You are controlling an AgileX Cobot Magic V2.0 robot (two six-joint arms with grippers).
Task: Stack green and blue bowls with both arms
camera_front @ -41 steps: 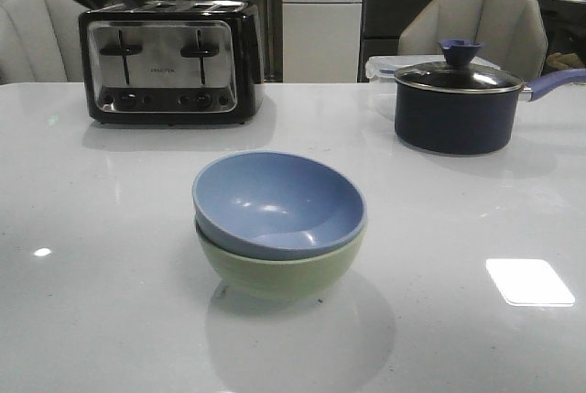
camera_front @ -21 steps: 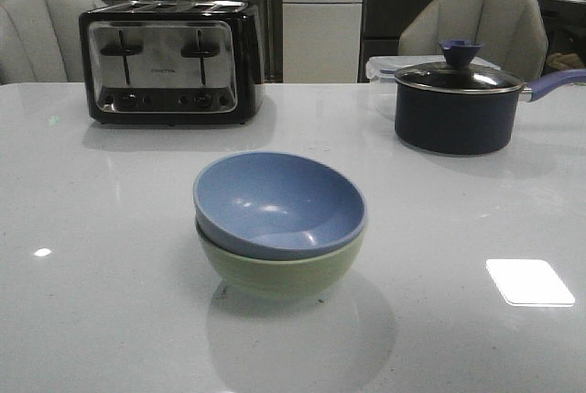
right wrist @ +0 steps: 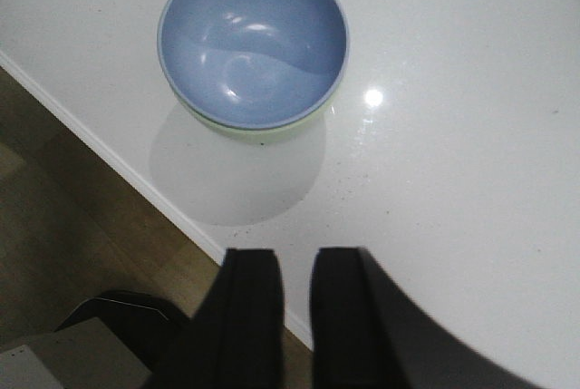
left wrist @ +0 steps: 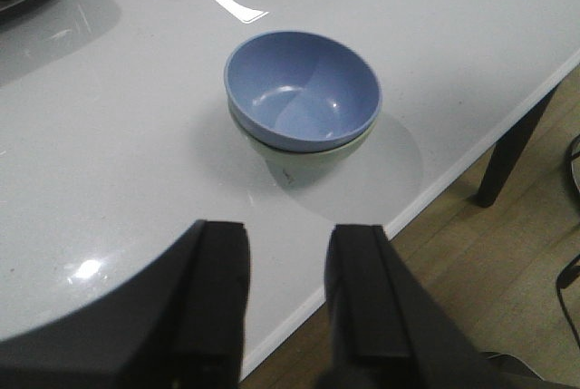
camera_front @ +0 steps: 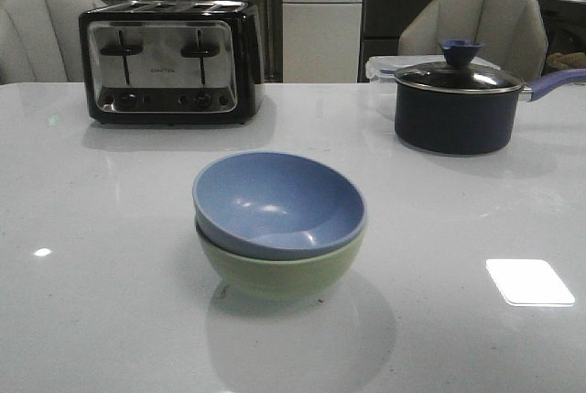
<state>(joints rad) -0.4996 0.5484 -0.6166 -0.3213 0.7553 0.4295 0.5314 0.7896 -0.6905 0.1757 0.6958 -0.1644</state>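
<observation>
Matte bowls (camera_front: pixel 279 219) – glossy table (camera_front: pixel 110 228)

Blue bowl (camera_front: pixel 279 201) sits nested inside green bowl (camera_front: pixel 279 269), both upright, near table's front-centre. Blue one is dusty matte, slightly tilted, w/ rim higher at one side. Green is pale sage, only its outer wall showing below blue rim

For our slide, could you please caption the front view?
Dusty blue bowl nested in pale sage green bowl on white table; no arms visible.
</observation>
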